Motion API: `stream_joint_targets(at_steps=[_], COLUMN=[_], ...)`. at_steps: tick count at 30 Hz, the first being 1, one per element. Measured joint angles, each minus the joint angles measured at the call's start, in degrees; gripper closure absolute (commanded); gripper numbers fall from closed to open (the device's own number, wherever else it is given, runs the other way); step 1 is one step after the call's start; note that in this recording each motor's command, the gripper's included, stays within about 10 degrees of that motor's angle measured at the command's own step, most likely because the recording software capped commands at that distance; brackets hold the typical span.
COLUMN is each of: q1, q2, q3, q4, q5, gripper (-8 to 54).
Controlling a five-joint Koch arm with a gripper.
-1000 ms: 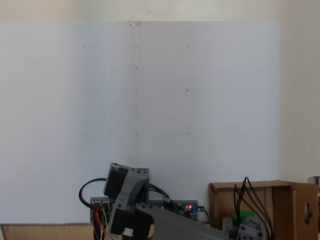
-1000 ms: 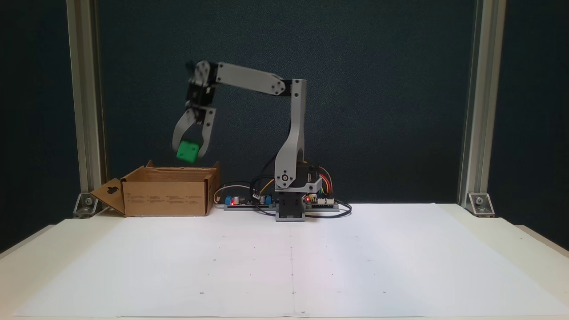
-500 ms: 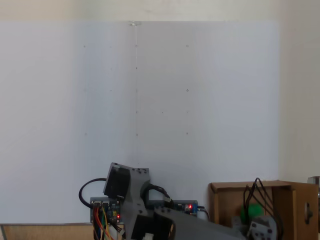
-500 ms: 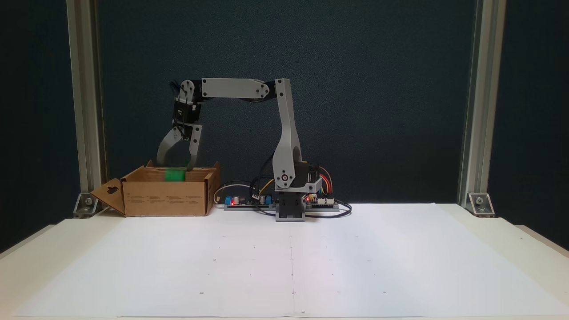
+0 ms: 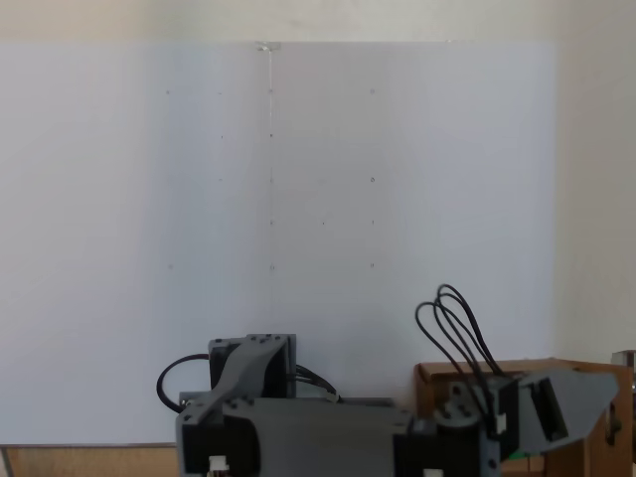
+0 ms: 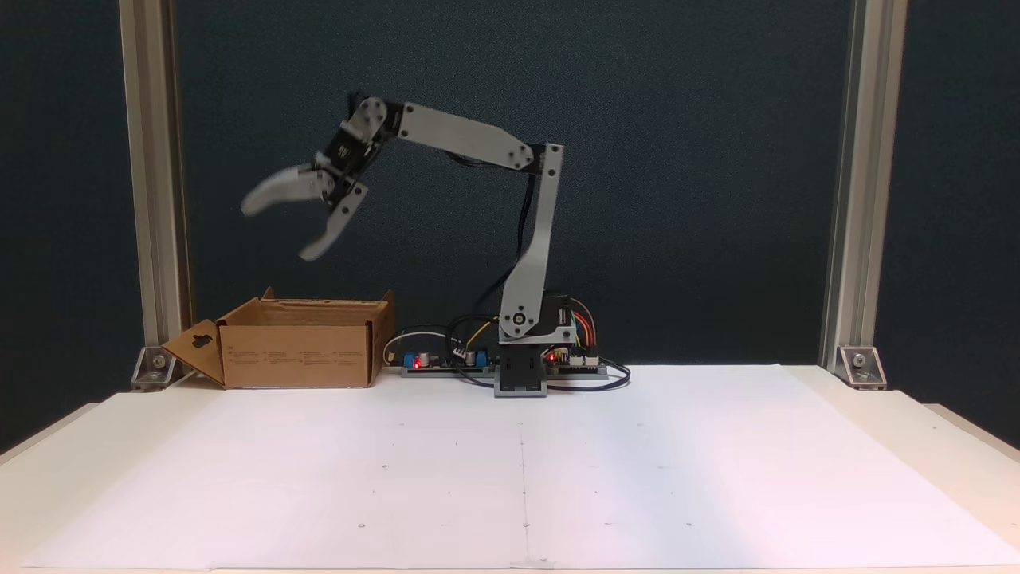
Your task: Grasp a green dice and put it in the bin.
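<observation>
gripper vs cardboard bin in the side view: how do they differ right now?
The gripper hangs in the air up and left of the arm's base; the bin sits on the table. The gripper is light grey and motion-blurred, the bin brown and sharp. The gripper's fingers are spread with nothing between them; what lies inside the bin is hidden by its walls. Both stand left of the arm's base in that fixed view.

arm (image 6: 532,239): upright, forearm reaching left | end effector (image 6: 276,229): raised, jaws spread, empty, blurred
</observation>
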Motion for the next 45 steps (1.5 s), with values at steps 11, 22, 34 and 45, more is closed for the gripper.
stream_joint_targets(at_steps=[11, 22, 34, 45], q1=[-36.74, -73.30, -85.61, -85.08], q2=[6.86, 10.37, 21.36, 28.12], q3=[0.09, 0.09, 24.52, 48.78], q4=[-7.82, -7.82, -13.62, -32.52], q5=[3.60, 3.60, 3.69, 3.69], gripper=[1.3, 1.5, 1.4, 1.1])
